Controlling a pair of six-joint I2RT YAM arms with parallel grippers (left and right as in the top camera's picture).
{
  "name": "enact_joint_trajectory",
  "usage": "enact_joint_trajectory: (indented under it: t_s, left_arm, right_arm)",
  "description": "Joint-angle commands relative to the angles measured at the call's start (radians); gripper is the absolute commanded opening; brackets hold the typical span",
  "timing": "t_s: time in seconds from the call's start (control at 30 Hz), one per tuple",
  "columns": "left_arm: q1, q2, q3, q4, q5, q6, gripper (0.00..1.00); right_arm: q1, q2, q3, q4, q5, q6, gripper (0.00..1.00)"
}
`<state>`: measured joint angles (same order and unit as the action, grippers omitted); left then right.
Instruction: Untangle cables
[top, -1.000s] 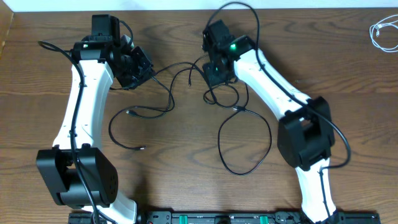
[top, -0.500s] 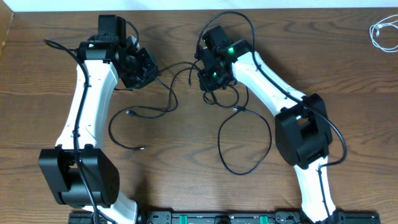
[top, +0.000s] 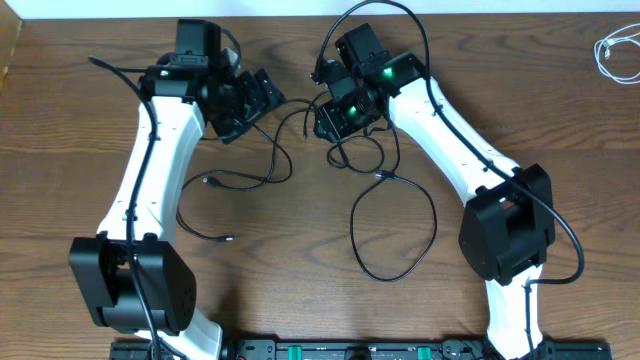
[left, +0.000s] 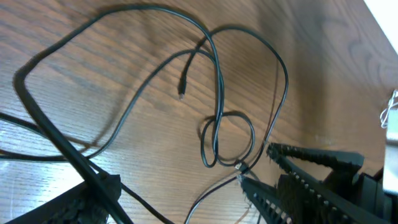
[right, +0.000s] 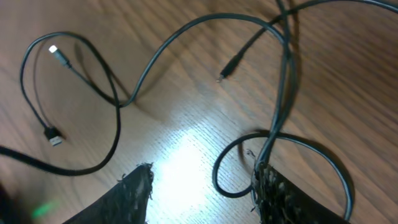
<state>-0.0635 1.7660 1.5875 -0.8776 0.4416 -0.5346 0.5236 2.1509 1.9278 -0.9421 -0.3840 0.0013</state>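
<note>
Left jaws and right jaws have both opened, empty; black cables (right: 286, 74) run hidden beneath the right jaws.

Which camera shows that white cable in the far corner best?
The overhead view: the white cable lies bunched at the far right corner of the table, with nothing covering it. The left wrist view catches only a white sliver at its right edge, probably the same cable. The right wrist view shows black cables only.

Black cables (top: 352, 225) sprawl mid-table — bare table (top: 60, 150) lies far left.
</note>
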Motion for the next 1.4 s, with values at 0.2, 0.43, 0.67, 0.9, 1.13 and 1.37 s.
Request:
enact_joint_trajectory:
  t_s: [0.2,0.43,0.67,0.9,1.13,1.37]
  left_arm:
    - [0.047,-0.029,0.013,-0.003,-0.009,-0.001,0.88]
    - [0.047,-0.029,0.013,-0.002,-0.01,0.0,0.88]
    - [0.056,-0.029,0.013,0.011,-0.01,0.0,0.88]
    - [0.141,-0.03,0.014,0.025,0.051,-0.041,0.88]
    - [0.247,-0.03,0.014,0.042,0.192,-0.081,0.88]
    - [0.33,-0.03,0.014,0.046,0.225,-0.089,0.88]
  right_arm:
    - [0.053,-0.011,0.005,0.084,-0.27,-0.108,0.66]
    - [0.086,-0.01,0.005,0.128,-0.326,-0.117,0.68]
    - [0.127,0.009,0.001,0.141,-0.322,-0.141,0.67]
    - [0.132,0.011,0.0,0.166,-0.251,-0.105,0.65]
    - [0.158,0.011,-0.003,0.212,-0.186,-0.077,0.64]
    - [0.2,0.012,-0.012,0.221,-0.138,-0.084,0.69]
